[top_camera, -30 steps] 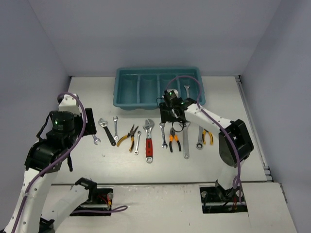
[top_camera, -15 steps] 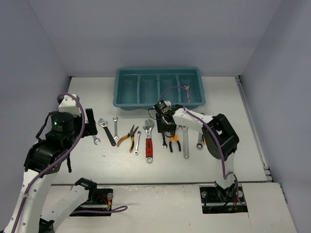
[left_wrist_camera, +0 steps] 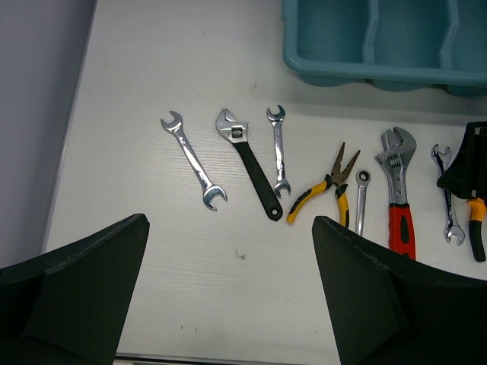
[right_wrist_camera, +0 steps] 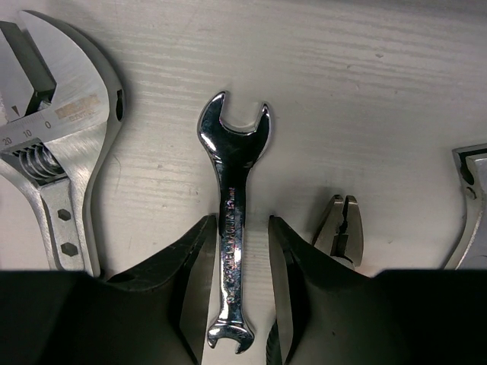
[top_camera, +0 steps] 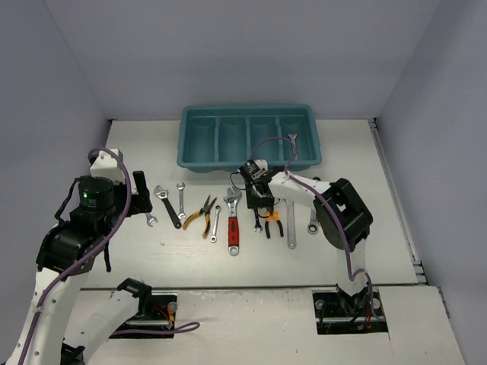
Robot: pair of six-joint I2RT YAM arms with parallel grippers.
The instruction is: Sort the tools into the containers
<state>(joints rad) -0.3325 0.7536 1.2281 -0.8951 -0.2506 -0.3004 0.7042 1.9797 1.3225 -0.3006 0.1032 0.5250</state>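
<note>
Tabletop (top_camera: 380, 228) took up most of the overhead view, with the blue tray (top_camera: 228, 161) at upper centre; what looked like one spanner lay in its rightmost compartment. Below the tray a row of tools (top_camera: 205, 213) stretched across the middle of that view. The left claw (left_wrist_camera: 230, 228) hung wide apart and empty above the left end of the row, touching nothing. The right claw (right_wrist_camera: 242, 224) was down at the table near the middle of the row, its jaws narrow and set one on each side of the shank of a small spanner (right_wrist_camera: 233, 190), with a sliver of table showing on the right side, so it did not appear clamped yet. A red-handled wrench (right_wrist_camera: 57, 152) lay just beside it at the left of the wrist view, and the nose of a pair of pliers (right_wrist_camera: 341, 228) just beside it at the right. A good grasp probably meant closing squarely on the shank, then lifting straight up before swinging toward the tray, so the fingers would not drag either neighbour. The thin shiny shank could well slip or pivot in the jaws, so a firm squeeze near its middle seemed wise.
</note>
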